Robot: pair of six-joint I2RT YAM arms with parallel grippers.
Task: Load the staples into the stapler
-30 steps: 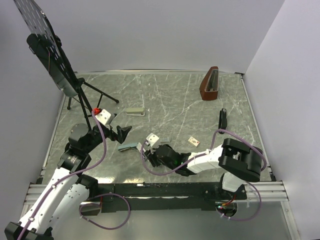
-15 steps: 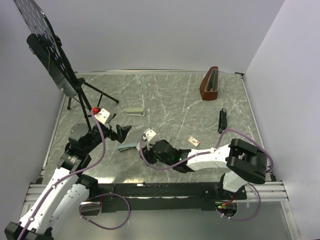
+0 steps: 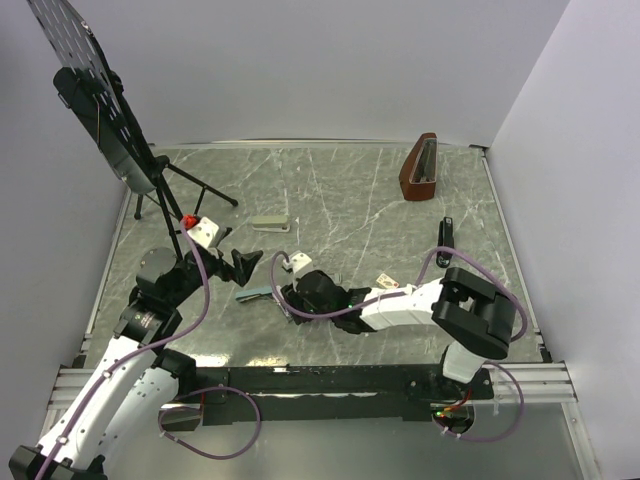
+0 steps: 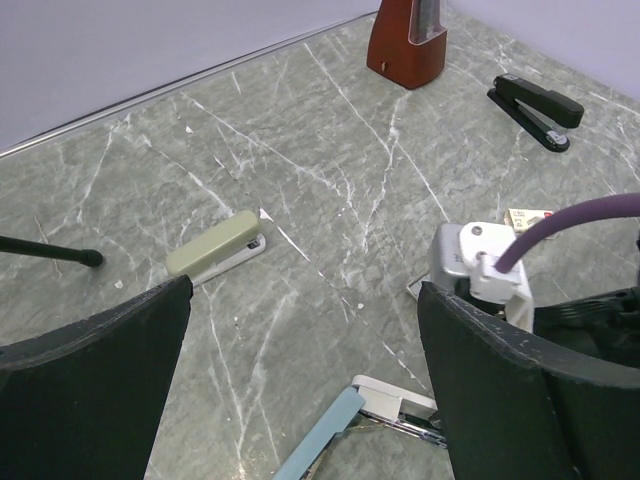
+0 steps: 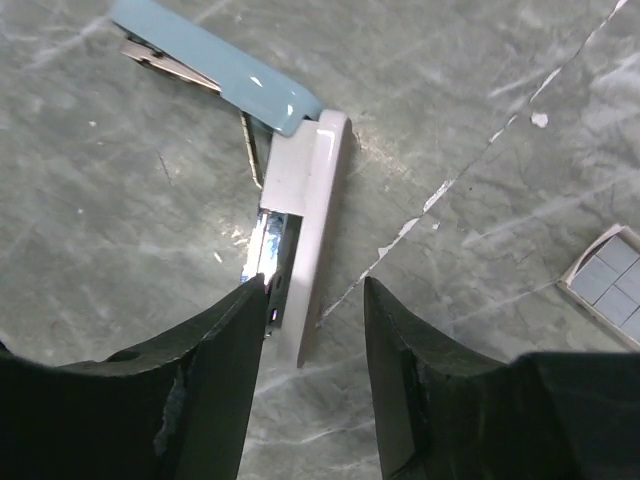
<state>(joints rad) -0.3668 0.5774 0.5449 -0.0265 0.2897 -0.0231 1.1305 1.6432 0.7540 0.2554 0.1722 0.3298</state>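
The black stapler [image 3: 446,232] lies shut at the right of the table, far from both grippers; it also shows in the left wrist view [image 4: 530,108]. The small whitish-tan staple box [image 3: 388,284] lies right of centre, also seen in the left wrist view [image 4: 527,216]. No loose staples show. My right gripper [image 3: 290,292] [image 5: 312,290] is open, its fingers on either side of the white base of an opened light-blue stapler [image 5: 300,190]. My left gripper [image 3: 248,262] [image 4: 305,290] is open and empty, high above the table near that blue stapler [image 4: 330,430].
A grey-green stapler [image 3: 270,223] [image 4: 213,245] lies at centre left. A brown metronome [image 3: 419,168] stands at the back right. A black music stand [image 3: 110,120] stands at the back left. A small flat tray of grey squares [image 5: 605,283] lies beside the right gripper.
My right gripper has stayed at the opened light-blue stapler. The left arm has held still.
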